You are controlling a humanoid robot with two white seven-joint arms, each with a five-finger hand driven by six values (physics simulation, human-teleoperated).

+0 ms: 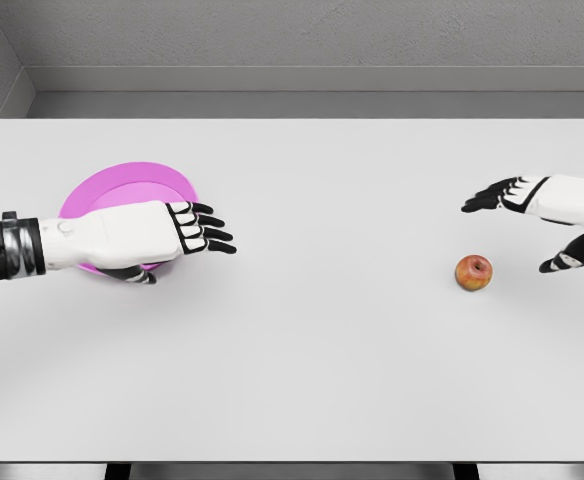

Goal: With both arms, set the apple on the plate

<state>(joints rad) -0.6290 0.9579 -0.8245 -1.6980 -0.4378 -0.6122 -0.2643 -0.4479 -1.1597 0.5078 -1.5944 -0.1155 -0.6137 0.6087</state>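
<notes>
two robot hands over a white table [292, 380], both empty.
left hand [162, 235], fingers extended, hovers over the pink plate [122, 180]; right hand [532, 215], spread wide, sits near the red-yellow apple [474, 272], not touching it.

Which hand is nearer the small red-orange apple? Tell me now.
Right. The right hand hovers just right of the small red-orange apple, fingers spread, not touching it. The left hand is far across the white table, over the round pink plate.

Looks like a bare simulated test room, not a real home: just a plain white table [302, 380] against flat grey walls [302, 35], everything rendered super clean.
</notes>
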